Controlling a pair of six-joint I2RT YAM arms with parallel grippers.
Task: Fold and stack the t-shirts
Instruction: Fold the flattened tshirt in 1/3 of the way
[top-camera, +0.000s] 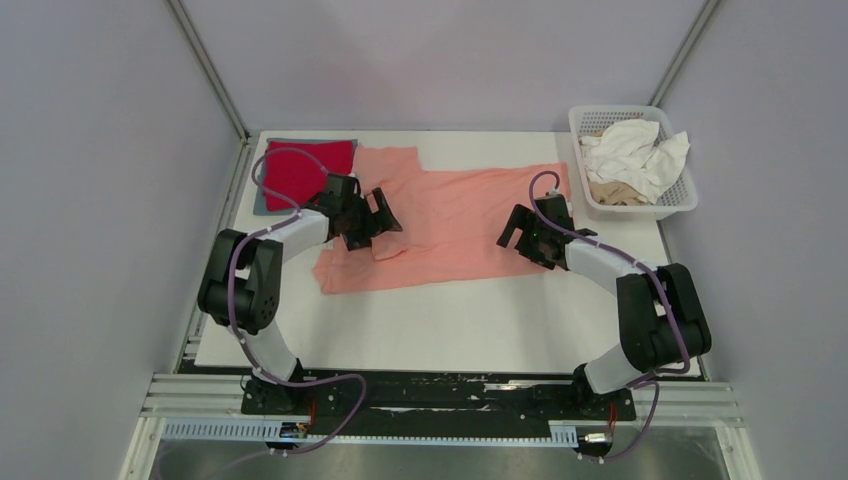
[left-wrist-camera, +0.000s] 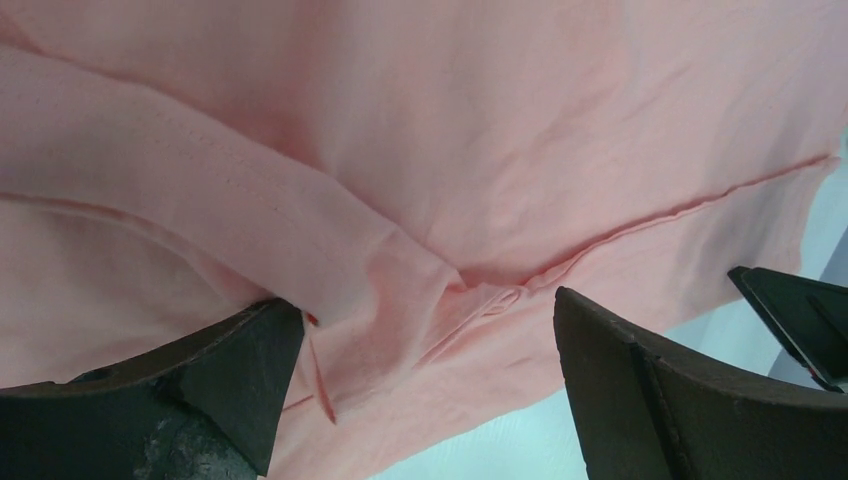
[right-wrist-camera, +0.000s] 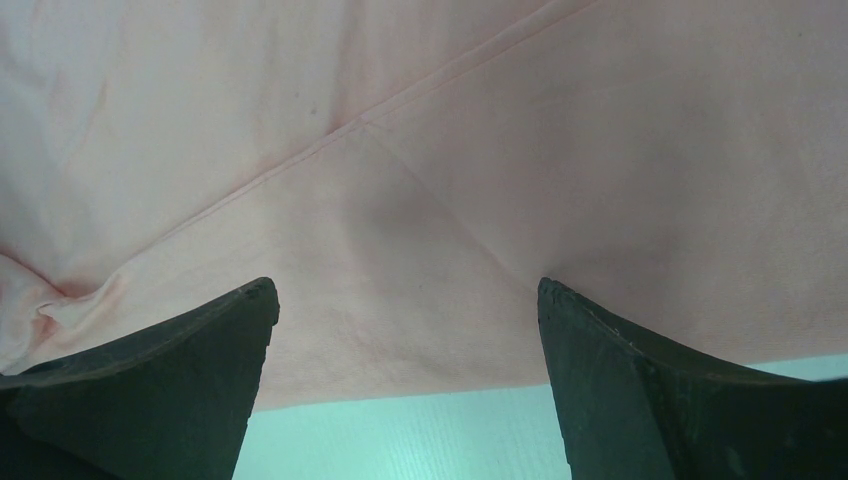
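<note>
Top external: white table (top-camera: 450, 325), grey walls (top-camera: 90, 150)

Bare table (top-camera: 450, 320) nearside of salmon-pink shirt (top-camera: 460, 215); basket (top-camera: 640, 209) far-right

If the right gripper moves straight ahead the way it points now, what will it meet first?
Most likely the salmon-pink t-shirt, close to its edge. The right gripper is open and seems just over it, though depth is unclear.

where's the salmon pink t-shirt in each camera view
Top external: salmon-pink soft cloth t-shirt spread across mid-table.
Left wrist: the shirt fills most of the frame, creased at centre.
Right wrist: the shirt fills the upper frame.
Shared landmark: white table beyond the shirt's edge.
</note>
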